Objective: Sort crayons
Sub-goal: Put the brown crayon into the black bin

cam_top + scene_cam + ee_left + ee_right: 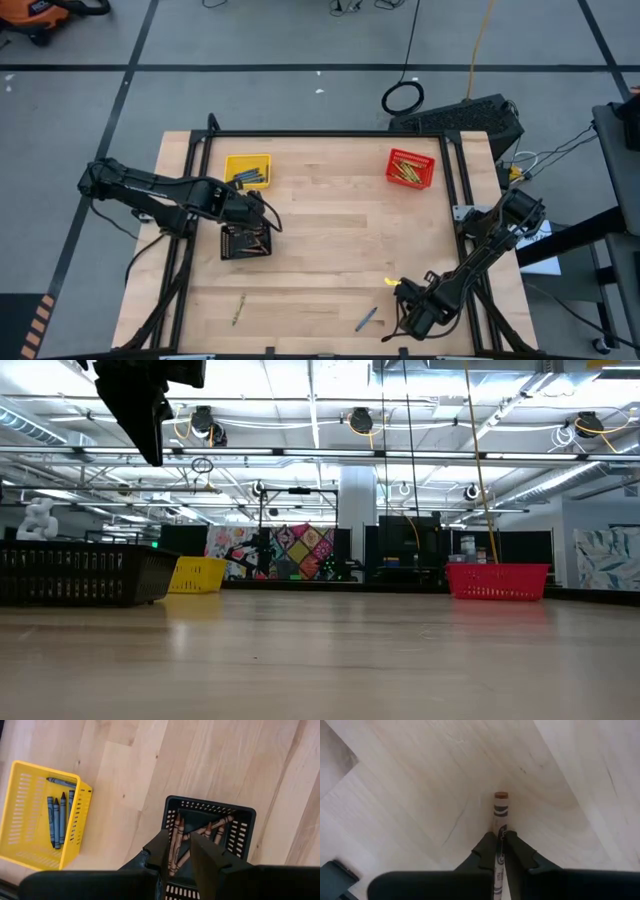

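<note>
My right gripper [499, 851] sits low at the table's near right edge, its jaws pinched on a brown crayon [500, 815] that sticks out beyond the fingertips over the bare wood; the part behind the jaws is hidden. Just to that gripper's left lies a blue crayon [366, 319], and further left along the near edge a green crayon [239, 309].

My left gripper [181, 851] hangs over the black basket [246, 817] with its jaws apart and nothing between them; brown crayons [200, 832] lie crossed in the basket below, partly blocked by the fingers. Beside it, the yellow basket [22, 802] holds blue crayons [56, 817]. Far across the table, the red basket [411, 168] holds what look like yellow-green crayons [405, 171], too small for me to count.
</note>
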Tool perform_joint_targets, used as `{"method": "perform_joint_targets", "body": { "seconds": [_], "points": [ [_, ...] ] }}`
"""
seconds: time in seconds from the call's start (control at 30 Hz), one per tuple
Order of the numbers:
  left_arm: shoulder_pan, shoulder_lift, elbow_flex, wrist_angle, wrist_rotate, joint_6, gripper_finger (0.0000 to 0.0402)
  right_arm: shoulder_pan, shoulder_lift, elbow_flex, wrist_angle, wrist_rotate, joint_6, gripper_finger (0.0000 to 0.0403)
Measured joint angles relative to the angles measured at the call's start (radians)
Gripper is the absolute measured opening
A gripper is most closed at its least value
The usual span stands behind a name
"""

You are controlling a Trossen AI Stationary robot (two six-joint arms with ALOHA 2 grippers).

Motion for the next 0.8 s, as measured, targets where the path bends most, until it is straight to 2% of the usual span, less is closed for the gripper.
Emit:
{"method": "perform_joint_targets", "body": {
  "seconds": [0.27, 0.5, 0.73, 0.8],
  "points": [
    [0.000, 0.000, 0.000, 0.003, 0.000, -0.007, 0.0075, -0.008, 0.007, 0.124, -0.098, 0.010, -0.072, 0.0001],
    [0.000, 0.000, 0.000, 0.055, 0.000, 0.006, 0.0075, -0.029, 0.010, 0.182, -0.155, 0.105, -0.092, 0.0000],
    [0.000, 0.000, -0.003, 0.165, 0.001, 0.036, 0.0075, -0.060, 0.007, 0.213, -0.234, 0.124, -0.122, 0.0000],
    [0.000, 0.000, -0.020, 0.233, 0.011, 0.066, 0.0075, -0.069, 0.007, 0.227, -0.254, 0.165, -0.134, 0.0000]
  ]
}}
